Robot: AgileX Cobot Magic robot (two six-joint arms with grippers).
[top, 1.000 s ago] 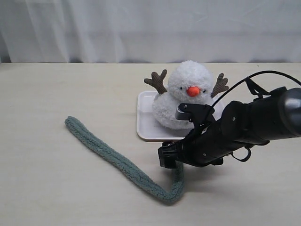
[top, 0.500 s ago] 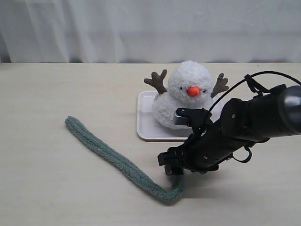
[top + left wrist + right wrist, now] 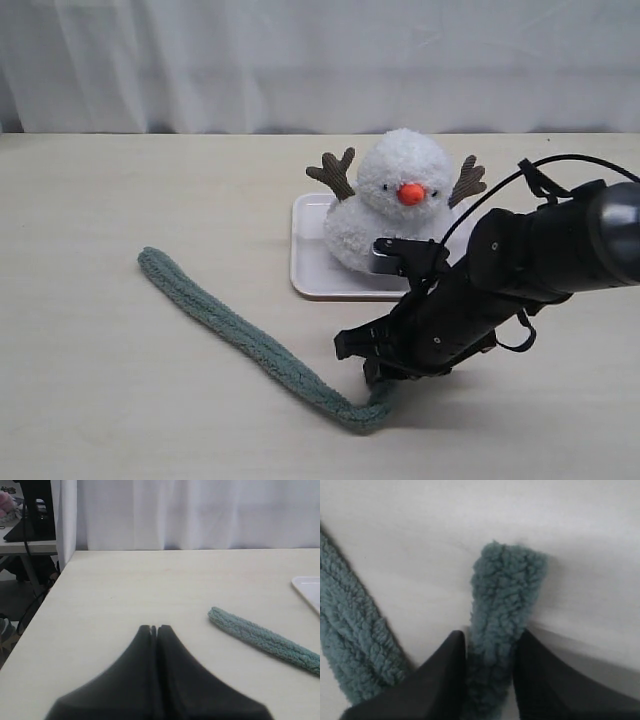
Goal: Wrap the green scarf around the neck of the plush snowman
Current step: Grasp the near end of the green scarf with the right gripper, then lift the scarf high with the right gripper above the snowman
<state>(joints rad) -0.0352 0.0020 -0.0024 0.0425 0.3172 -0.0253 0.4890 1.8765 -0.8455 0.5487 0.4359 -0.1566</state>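
Jaws of right gripper (image 3: 491,642) pinch green scarf (image 3: 507,580) near one end, on table (image 3: 120,400). Left gripper (image 3: 156,628) pressed together, empty. Plush snowman (image 3: 392,210) upright on white tray (image 3: 306,272).

Fuzzy grey-green green scarf (image 3: 225,322) lies flat on the desk (image 3: 120,220), running diagonally and folded back in a tight V at its near end. White plush snowman (image 3: 395,205) sits upright on a white tray (image 3: 305,270), orange nose forward, brown twig arms raised.

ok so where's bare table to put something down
Bare table left of the tray, between scarf and curtain; also the left corner on the scarf's near side. Crowded on the right: snowman on tray, right gripper at the scarf's end.
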